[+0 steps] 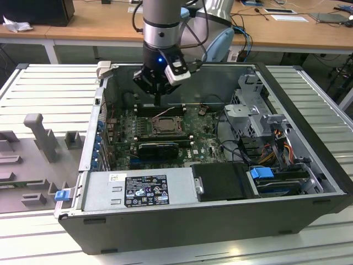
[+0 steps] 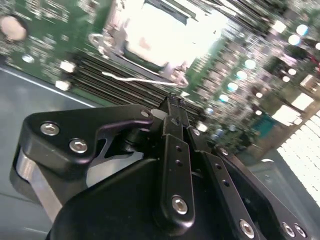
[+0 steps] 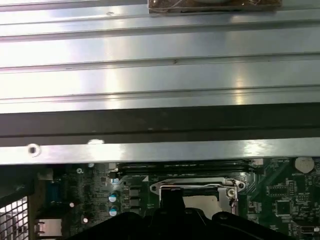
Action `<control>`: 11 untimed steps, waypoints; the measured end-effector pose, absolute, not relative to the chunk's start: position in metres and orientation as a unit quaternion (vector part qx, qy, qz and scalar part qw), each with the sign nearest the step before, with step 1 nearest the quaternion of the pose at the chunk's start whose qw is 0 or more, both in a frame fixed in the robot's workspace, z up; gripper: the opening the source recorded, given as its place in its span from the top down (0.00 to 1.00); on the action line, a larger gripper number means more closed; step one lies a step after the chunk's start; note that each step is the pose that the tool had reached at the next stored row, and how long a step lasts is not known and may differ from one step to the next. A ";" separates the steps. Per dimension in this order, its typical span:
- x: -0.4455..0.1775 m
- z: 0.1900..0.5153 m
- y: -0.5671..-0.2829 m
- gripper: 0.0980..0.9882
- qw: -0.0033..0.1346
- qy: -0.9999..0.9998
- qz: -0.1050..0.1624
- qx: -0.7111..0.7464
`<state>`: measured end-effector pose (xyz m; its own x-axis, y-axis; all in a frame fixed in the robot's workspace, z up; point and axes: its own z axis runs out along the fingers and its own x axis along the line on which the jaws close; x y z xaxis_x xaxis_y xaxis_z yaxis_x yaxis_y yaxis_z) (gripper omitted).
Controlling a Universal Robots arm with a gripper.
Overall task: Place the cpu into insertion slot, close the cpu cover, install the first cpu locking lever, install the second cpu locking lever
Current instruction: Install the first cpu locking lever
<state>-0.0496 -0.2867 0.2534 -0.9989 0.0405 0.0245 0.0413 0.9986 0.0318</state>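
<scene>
- End effector (image 1: 158, 99): I see it upper centre of the exterior view, black, hanging from the arm (image 1: 162, 25) inside the open computer case (image 1: 182, 218), just above the far edge of the socket. In the second wrist view (image 2: 172, 107) its fingers (image 2: 175, 150) look pressed together with nothing visible between them; in the first wrist view (image 3: 172, 200) its tip sits at bottom centre, over the socket.
- Cpu cover (image 1: 164, 125): silvery frame at centre of the exterior view, lying flat over the socket as far as I can judge. In the first wrist view (image 3: 192, 186) its edge runs along the bottom centre; in the second wrist view (image 2: 150, 55) it is a bright, washed-out frame at top centre.
- Cpu (image 1: 165, 126): dark square patch inside the cover's window; I cannot make out more.
- Locking lever (image 2: 135, 79): thin pale wire in the second wrist view, beside the socket's edge, just above the fingertips; I cannot tell if it is latched.
- Motherboard (image 1: 204, 146): green, on the case floor.
- Memory slots (image 3: 182, 167): dark row beyond the socket.
- Drive cage (image 1: 253, 110): grey metal, right of centre.
- Power supply (image 1: 138, 190): grey box, lower centre.
- Surface (image 1: 38, 94): ribbed metal under the case.
</scene>
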 end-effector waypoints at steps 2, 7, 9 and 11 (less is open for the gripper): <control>-0.046 0.252 -0.287 0.99 0.012 -1.000 -0.016 -0.014; -0.046 0.250 -0.287 0.99 0.004 -1.000 -0.017 0.010; -0.046 0.250 -0.288 0.99 -0.007 -1.000 -0.017 0.016; -0.046 0.249 -0.288 0.99 -0.009 -0.999 -0.018 0.031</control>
<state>-0.0456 -0.2875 0.2493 -0.9979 -0.0624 -0.0185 -0.0630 0.9974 0.0355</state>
